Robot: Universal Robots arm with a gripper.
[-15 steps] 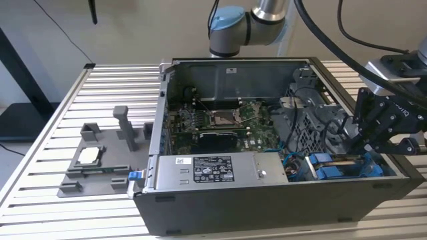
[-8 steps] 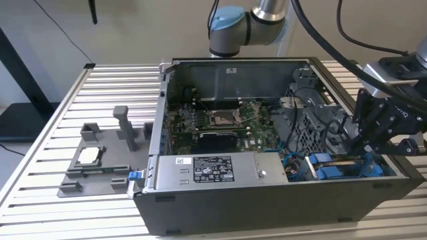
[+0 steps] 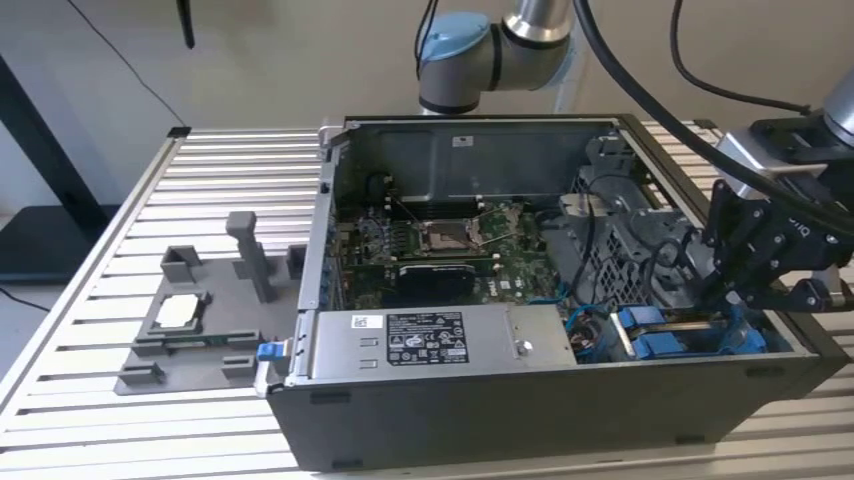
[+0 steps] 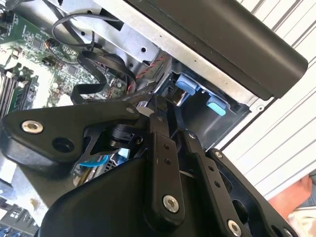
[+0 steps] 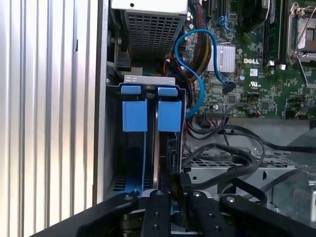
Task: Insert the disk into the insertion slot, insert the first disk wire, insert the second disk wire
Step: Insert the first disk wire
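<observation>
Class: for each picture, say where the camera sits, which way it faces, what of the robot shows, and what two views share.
Exterior view: off the arm, looking down at an angle into the open computer case; the arm and gripper show.
First wrist view: on the arm, looking past the gripper into the drive bay.
Second wrist view: on the arm, close behind the gripper, facing the case's wall.
Both wrist views share the bay's blue clips and the circuit board.

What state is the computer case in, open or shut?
Open: the computer case has no cover on top, and the exterior view shows the motherboard, power-supply box and insertion slot inside.
</observation>
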